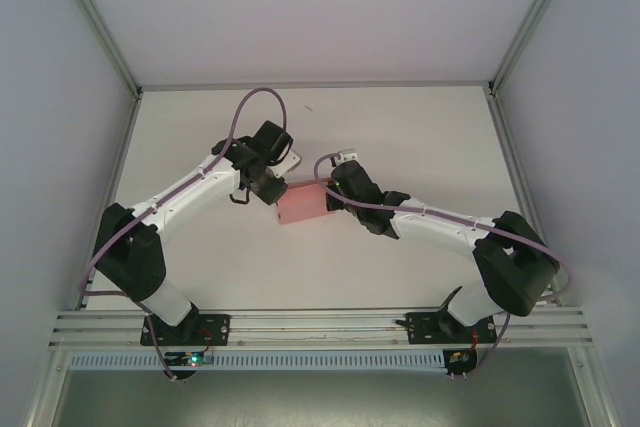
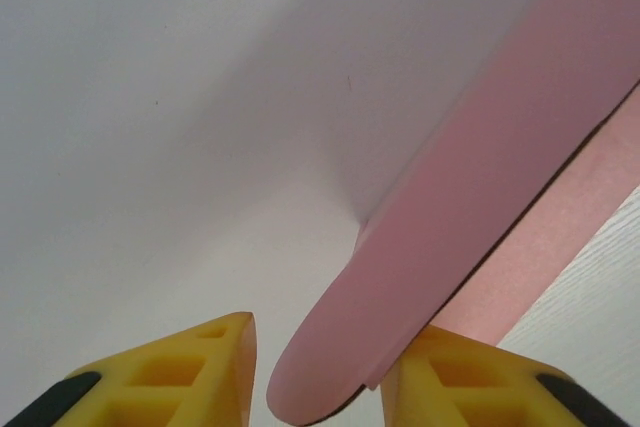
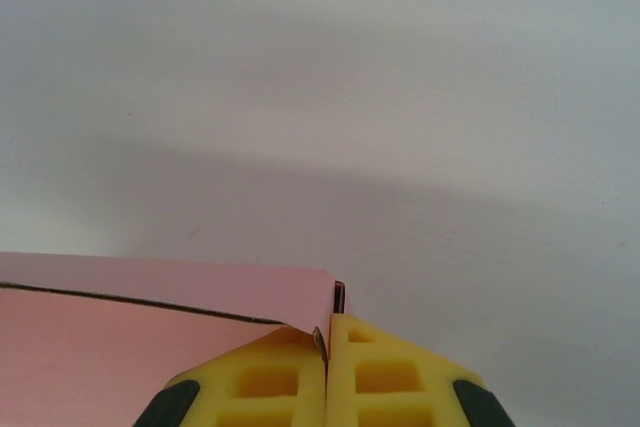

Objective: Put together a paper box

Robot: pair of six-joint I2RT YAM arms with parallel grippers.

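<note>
The flat pink card paper box (image 1: 303,204), white table (image 1: 420,127) beneath it, has the right gripper (image 3: 327,332) at its right edge pinching the card tight, and the left gripper (image 2: 320,367) at its left end, spread around a rounded flap (image 2: 420,247). That flap probably wants gripping near its crease, then folding slowly

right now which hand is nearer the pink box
Right. The right hand is pinched shut on an edge of the paper box. The left hand only straddles its flap, with its fingers apart.
</note>
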